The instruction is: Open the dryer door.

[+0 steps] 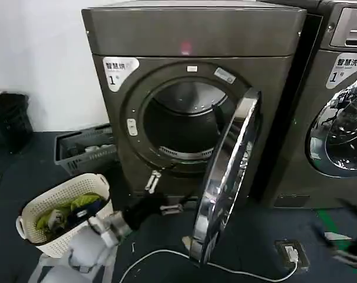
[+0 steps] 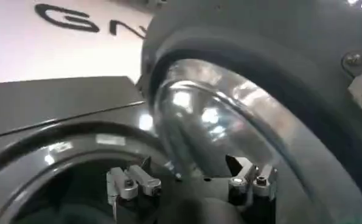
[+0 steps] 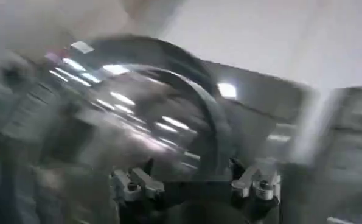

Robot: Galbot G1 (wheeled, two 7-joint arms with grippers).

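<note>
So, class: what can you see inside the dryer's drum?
Through the dryer opening: a bare metal drum, no laundry visible. The open dryer door covers the drum's right side, and its floor is too dark to judge.

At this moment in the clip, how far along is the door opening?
Mostly done: the dryer door is swung well out from the dryer, leaving the drum opening exposed. In hand: the left tool sits low, just in front of the opening beside the door's inner face, fingers apart. Left: at most a wider swing.
</note>
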